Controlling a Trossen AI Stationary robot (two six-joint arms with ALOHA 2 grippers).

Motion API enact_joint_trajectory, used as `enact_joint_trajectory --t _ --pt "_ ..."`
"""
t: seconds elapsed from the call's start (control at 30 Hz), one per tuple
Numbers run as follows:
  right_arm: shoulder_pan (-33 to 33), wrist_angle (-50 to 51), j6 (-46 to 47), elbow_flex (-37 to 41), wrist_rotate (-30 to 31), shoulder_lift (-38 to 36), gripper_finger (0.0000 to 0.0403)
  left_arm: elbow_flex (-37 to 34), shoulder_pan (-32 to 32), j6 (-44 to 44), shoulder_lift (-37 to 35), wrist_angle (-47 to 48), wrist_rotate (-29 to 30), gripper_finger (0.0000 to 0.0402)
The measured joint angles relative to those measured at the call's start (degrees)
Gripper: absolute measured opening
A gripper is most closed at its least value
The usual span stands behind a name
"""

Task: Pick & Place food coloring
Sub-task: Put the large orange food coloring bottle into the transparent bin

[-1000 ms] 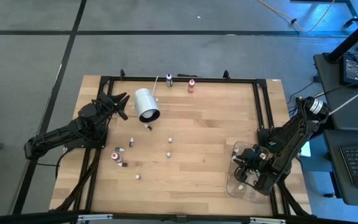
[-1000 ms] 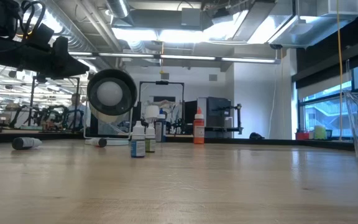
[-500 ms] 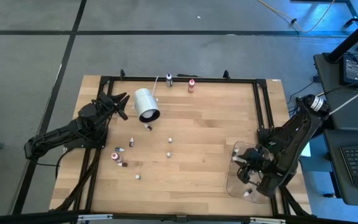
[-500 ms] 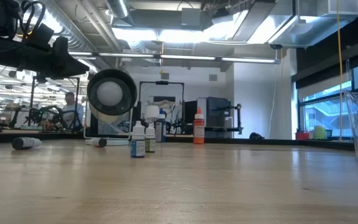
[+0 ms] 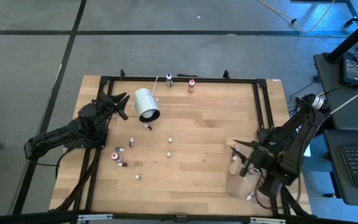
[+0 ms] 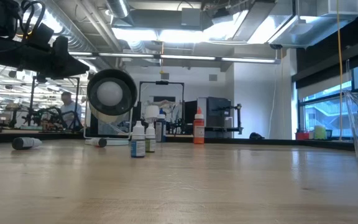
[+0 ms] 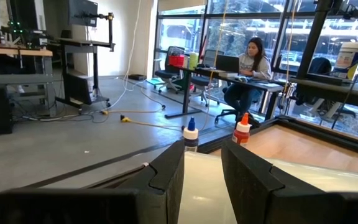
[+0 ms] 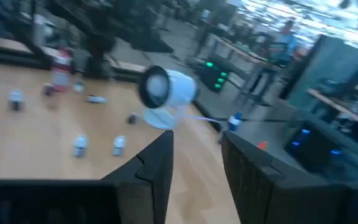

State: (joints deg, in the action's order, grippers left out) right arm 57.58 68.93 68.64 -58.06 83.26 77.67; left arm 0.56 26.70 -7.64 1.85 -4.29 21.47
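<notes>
Several tiny food coloring bottles [image 5: 131,142] stand or lie scattered on the wooden table's left half. Two more, one dark [image 5: 169,79] and one red [image 5: 191,84], stand at the far edge. One small bottle [image 5: 248,196] lies on the floor of the clear container [image 5: 232,183] at the near right. My right gripper [image 5: 242,158] hangs open above that container, nothing between its fingers [image 8: 157,163]. My left gripper [image 5: 124,104] waits open at the far left, level, just short of the large white cylinder [image 5: 146,104], which lies on its side.
A black frame [image 5: 260,99] runs along the table's far and side edges. The middle of the table between the bottles and the container is bare wood [image 5: 197,137]. Beyond the table a person [image 7: 247,65] sits at a desk.
My right gripper has risen out of the clear container and rolled at the wrist, tipping from pointing down to nearly level. A small bottle now shows lying on the container's floor near its near corner. The left arm has kept still.
</notes>
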Motion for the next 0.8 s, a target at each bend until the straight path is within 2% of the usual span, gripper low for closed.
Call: enact_joint_trajectory --t 0.13,0.3,0.4,0.53,0.63,0.8 --pt "-7.23 1.31 -1.24 0.35 -1.76 -0.08 0.0141 0.0 0.0 -0.13 0.01 0.0 -0.04 0.0104" --pt "-17.13 0.56 -3.45 0.35 -11.91 -0.68 0.0185 0.0 0.0 -0.13 0.02 0.0 -0.07 0.0104" --pt "-22.49 -4.46 -11.2 0.35 -15.72 -0.66 0.0228 0.0 0.01 -0.13 0.01 -0.13 -0.09 0.0104" --pt "-29.42 -19.54 -30.14 0.35 -20.83 -0.66 0.028 0.0 0.01 -0.13 0.02 -0.17 -0.08 0.0104" --pt "-35.57 -33.61 -46.32 0.35 -30.6 -0.61 0.0309 0.0 0.0 -0.13 0.02 -0.2 -0.07 0.0104" --pt "-45.23 -53.98 -69.71 0.35 -55.39 1.14 0.0327 0.0 0.0 -0.13 0.02 -0.2 -0.07 0.0104"
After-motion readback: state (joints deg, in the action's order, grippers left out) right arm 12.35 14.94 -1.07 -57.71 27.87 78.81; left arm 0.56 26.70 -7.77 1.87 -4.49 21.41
